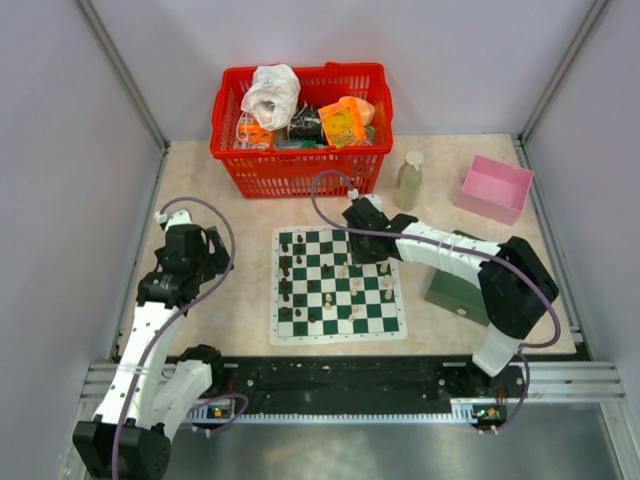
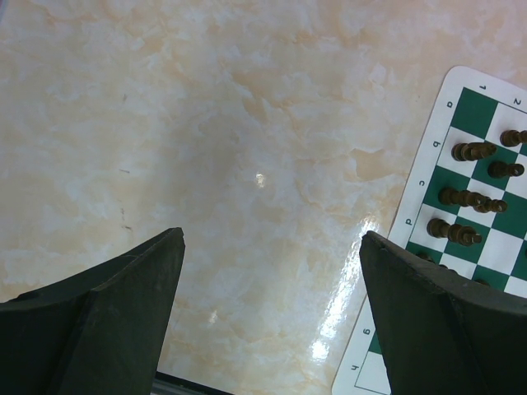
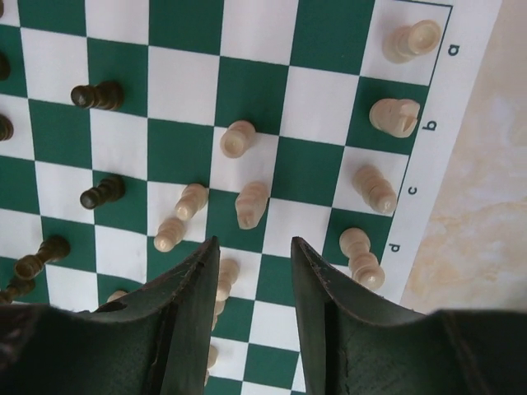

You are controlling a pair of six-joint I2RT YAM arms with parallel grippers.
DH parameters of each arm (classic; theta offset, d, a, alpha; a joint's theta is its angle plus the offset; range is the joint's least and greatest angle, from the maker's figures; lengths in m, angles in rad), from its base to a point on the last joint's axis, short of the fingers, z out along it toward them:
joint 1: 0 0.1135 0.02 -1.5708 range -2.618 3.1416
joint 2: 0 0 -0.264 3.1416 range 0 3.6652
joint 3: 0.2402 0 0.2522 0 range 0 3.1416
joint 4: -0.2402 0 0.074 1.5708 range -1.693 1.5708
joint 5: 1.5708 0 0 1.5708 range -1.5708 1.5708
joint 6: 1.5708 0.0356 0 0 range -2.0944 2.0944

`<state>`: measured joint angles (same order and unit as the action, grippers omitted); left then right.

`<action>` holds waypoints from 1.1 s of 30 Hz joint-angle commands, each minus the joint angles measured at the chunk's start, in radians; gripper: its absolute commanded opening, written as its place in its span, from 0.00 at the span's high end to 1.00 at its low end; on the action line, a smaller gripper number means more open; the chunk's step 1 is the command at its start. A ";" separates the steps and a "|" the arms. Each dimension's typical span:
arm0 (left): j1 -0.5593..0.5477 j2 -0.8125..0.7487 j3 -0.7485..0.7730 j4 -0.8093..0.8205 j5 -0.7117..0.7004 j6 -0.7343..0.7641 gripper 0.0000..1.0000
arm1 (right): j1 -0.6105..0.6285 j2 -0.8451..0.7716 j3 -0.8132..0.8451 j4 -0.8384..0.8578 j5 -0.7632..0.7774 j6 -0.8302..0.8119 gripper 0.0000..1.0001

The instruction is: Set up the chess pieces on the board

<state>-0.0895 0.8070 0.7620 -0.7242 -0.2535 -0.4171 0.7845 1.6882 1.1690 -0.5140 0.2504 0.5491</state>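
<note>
Red basket (image 1: 300, 178) w/ a white bag (image 1: 272, 95) and colourful packs (image 1: 345, 122) is sitting at the far side of the worktop (image 1: 230, 300), near the board's far edge. A pale bottle (image 1: 409, 180) and a pink box (image 1: 494, 188) are standing far right. A dark green box (image 1: 450, 290) is lying beneath the right arm, beside the board's right edge.

The board (image 1: 340, 335) is lying mid-worktop, w/ dark pieces (image 1: 287, 275) crowding its left columns and cream pieces (image 1: 352, 290) scattered centre & right.

Right end effector (image 3: 255, 255) is hovering over the board's far part, right of centre. Its fingers are partly apart, gripping nothing. One cream piece (image 3: 251, 204) is lying just ahead of the tips, and another is peeking out in the gap below.

Left end effector (image 2: 272, 313) is hanging over bare worktop left of the board, spread wide, empty. The board edge is showing just off its right finger.
</note>
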 commanded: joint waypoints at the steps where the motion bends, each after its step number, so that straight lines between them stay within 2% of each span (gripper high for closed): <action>1: -0.001 -0.009 -0.001 0.040 -0.001 0.001 0.07 | -0.027 0.033 0.061 0.040 -0.014 -0.044 0.60; 15: -0.001 -0.008 -0.003 0.040 -0.007 0.000 0.07 | -0.034 0.097 0.066 0.077 -0.039 -0.066 0.63; 17: -0.001 -0.005 -0.003 0.040 -0.006 0.001 0.07 | -0.034 0.103 0.064 0.083 -0.036 -0.066 0.66; 25: -0.001 -0.008 -0.003 0.040 -0.007 0.001 0.07 | -0.034 0.088 0.052 0.103 -0.028 -0.067 0.86; 33: -0.001 -0.011 -0.003 0.040 -0.003 0.001 0.07 | -0.033 -0.013 0.041 0.074 -0.037 -0.063 0.91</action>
<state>-0.0895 0.8074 0.7620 -0.7238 -0.2543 -0.4171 0.7559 1.7779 1.1912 -0.4423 0.2138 0.4896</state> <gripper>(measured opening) 0.927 0.107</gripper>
